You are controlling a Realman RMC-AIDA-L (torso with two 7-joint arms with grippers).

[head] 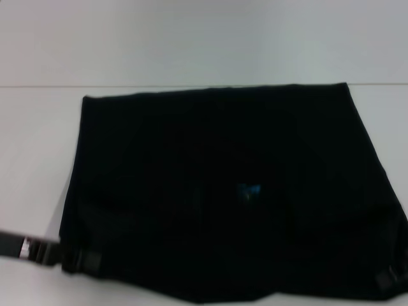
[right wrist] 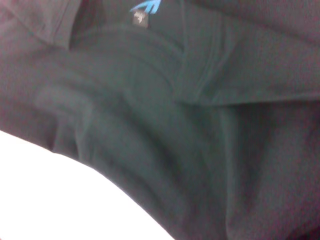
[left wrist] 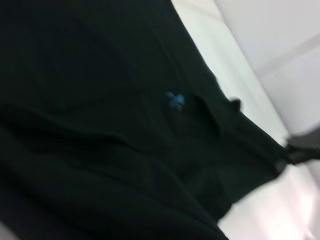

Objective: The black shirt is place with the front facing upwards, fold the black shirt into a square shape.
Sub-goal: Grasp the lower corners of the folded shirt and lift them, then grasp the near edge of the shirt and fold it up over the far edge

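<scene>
The black shirt point(head: 210, 146) lies spread on the white table point(head: 38, 140), far wider than the grippers. Its small blue neck label point(head: 248, 191) shows near the middle; the chest lettering is not visible. My left gripper point(head: 80, 260) is at the shirt's near left corner, against the cloth. My right gripper point(head: 390, 278) is at the near right corner, partly cut off by the frame edge. The left wrist view shows the shirt point(left wrist: 100, 150), the label point(left wrist: 175, 100) and the right gripper point(left wrist: 302, 150) at the near right corner. The right wrist view shows creased cloth point(right wrist: 200, 150) and the label point(right wrist: 146, 6).
Bare white table lies to the left of the shirt and beyond it. A thin seam line point(head: 38, 85) runs across the table, level with the shirt's far edge. No other objects are in view.
</scene>
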